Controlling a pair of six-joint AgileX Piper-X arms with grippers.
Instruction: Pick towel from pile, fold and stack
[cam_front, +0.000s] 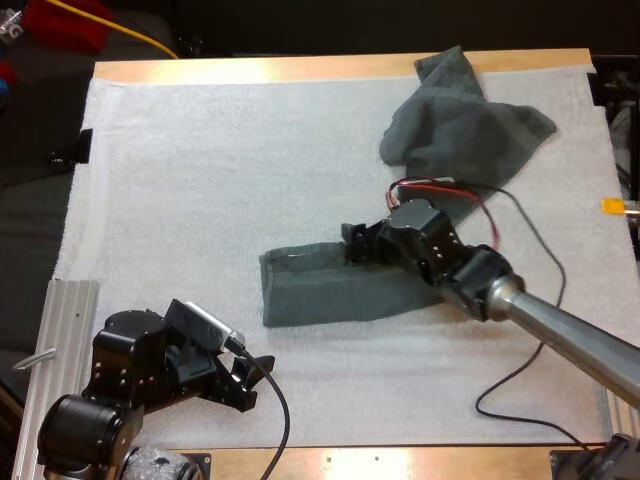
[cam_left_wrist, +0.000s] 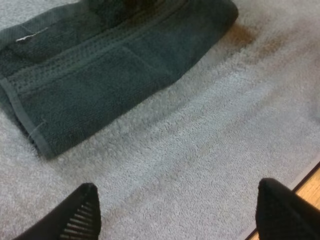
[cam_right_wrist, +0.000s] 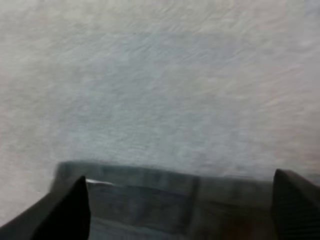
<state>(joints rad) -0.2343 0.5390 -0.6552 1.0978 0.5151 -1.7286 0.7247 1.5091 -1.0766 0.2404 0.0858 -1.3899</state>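
A folded dark grey-green towel (cam_front: 330, 285) lies flat on the white mat (cam_front: 220, 170) near the middle. My right gripper (cam_front: 352, 243) is open over the folded towel's far edge (cam_right_wrist: 165, 180), its fingers (cam_right_wrist: 70, 207) wide apart and clear of the cloth. A crumpled towel (cam_front: 460, 125) sits at the mat's far right. My left gripper (cam_front: 255, 375) is held high near the front of the mat, open, with bare mat between its fingers (cam_left_wrist: 80, 212); the folded towel (cam_left_wrist: 100, 70) lies ahead of it.
The table's wooden edge (cam_front: 330, 68) runs along the far side and the front (cam_left_wrist: 305, 187). A metal rail (cam_front: 65, 330) lies at the front left. Wide bare mat spreads across the left half.
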